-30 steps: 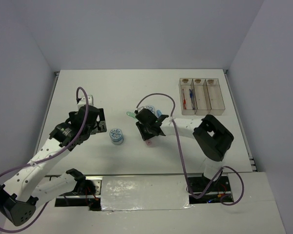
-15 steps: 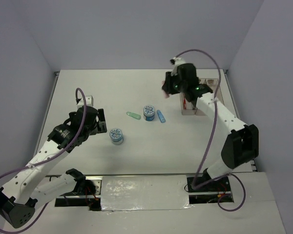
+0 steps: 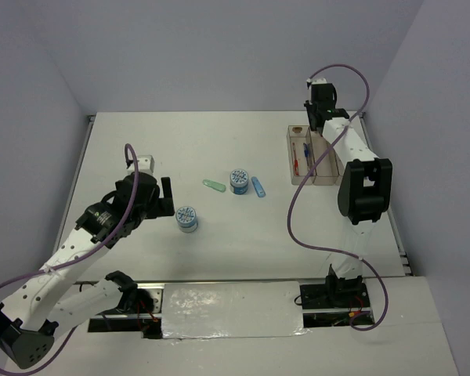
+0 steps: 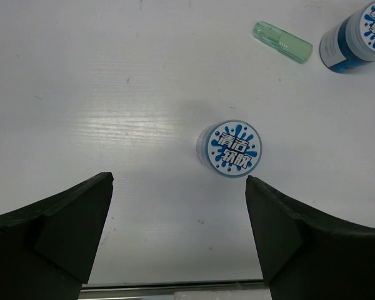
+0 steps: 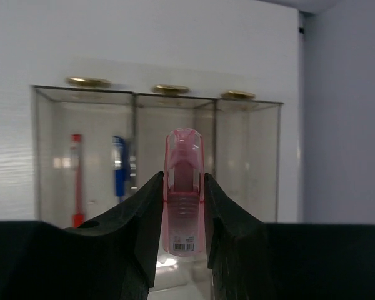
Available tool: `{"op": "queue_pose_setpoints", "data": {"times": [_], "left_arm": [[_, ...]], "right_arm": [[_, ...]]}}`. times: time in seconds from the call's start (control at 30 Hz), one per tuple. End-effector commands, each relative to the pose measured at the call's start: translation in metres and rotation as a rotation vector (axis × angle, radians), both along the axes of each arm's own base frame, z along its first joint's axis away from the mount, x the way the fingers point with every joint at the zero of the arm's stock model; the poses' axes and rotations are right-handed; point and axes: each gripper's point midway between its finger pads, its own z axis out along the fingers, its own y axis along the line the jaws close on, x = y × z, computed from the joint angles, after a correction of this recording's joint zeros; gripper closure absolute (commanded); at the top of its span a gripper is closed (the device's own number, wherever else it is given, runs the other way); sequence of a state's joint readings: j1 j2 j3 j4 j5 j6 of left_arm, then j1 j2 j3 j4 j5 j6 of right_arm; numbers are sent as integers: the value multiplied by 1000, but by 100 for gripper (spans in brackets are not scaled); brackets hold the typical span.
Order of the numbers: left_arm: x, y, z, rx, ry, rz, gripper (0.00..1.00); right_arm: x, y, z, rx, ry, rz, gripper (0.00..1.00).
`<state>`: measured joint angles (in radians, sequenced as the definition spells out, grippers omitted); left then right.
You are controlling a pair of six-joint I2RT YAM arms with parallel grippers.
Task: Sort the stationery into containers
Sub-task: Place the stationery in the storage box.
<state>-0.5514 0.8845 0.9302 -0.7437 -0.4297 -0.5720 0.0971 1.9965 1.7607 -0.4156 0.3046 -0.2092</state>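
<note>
Now | right tool point(image 5: 183, 187) clamps pink translucent oblong clip point(image 5: 184, 153) upright near clear three-compartment tray point(image 5: 247, 150), seemingly for dropping in | left tool point(image 4: 178, 182) gapes above round blue-white lidded tub point(image 4: 232, 149).

Even, diffuse overhead light. The top view is bright and its shadows are soft. Left wrist view is sharp: pale sheen on the worktop point(image 4: 131, 119), faint shadow left of the tub, left claw point(image 4: 178, 180) near-black. Right wrist view: pink clip point(image 5: 184, 187) crisp, clear tray point(image 5: 240, 162) behind slightly soft, hazy reflections in its walls.
</note>
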Motion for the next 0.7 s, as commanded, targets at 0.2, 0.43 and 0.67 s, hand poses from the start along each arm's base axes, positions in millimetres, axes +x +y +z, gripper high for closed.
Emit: {"op": "queue_pose_setpoints", "data": {"times": [0.2,0.43,0.67], "left_arm": [[-1,-13,13,-46,-53,-83,1],[-3,-18,17,-64,-67,-116,1],[-4,-20,19,-73,-74,-135,1]], "right_arm": [[1,-99,-3,-209,-22,-193,100],[-5,-118,-46,-262,78,-258,96],[-5,-112,-54,-186,84,-250,41]]}}
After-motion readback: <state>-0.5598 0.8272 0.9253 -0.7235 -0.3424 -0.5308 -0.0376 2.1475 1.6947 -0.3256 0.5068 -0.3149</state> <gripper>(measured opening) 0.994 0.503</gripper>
